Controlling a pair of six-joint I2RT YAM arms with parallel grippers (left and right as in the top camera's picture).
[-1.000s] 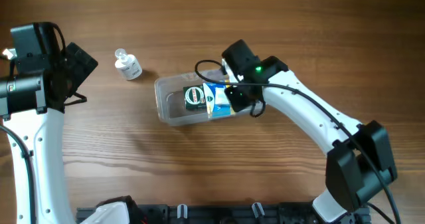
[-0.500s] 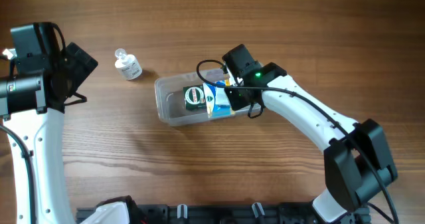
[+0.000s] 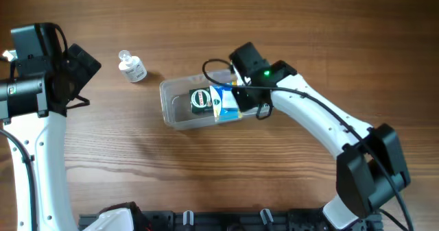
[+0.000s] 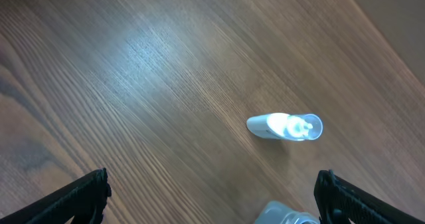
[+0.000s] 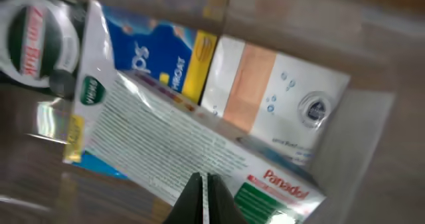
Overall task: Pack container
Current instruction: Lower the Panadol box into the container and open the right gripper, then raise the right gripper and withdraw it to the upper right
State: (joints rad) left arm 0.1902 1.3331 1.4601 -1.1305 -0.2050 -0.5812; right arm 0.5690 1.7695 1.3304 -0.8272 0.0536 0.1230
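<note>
The clear container (image 3: 173, 112) lies mid-table. In it are a dark green box (image 3: 200, 99) and a blue-and-white box (image 3: 225, 103). My right gripper (image 3: 241, 101) is at the container's right end, fingers shut. In the right wrist view its tips (image 5: 204, 199) are closed together against a white Panadol box (image 5: 172, 144). Beside that box lie a blue-and-yellow box (image 5: 159, 54), a white-and-orange box (image 5: 275, 98) and the dark green box, inside the clear wall (image 5: 362, 151). My left gripper (image 4: 212, 201) is open and empty, high at the far left.
A small clear bottle with a white label (image 3: 132, 68) lies on the wood left of the container. It also shows in the left wrist view (image 4: 285, 126). The left arm (image 3: 34, 87) stands at the table's left edge.
My right gripper has shifted very slightly at the container's right end. The boxes have barely moved. The left arm has not moved.
</note>
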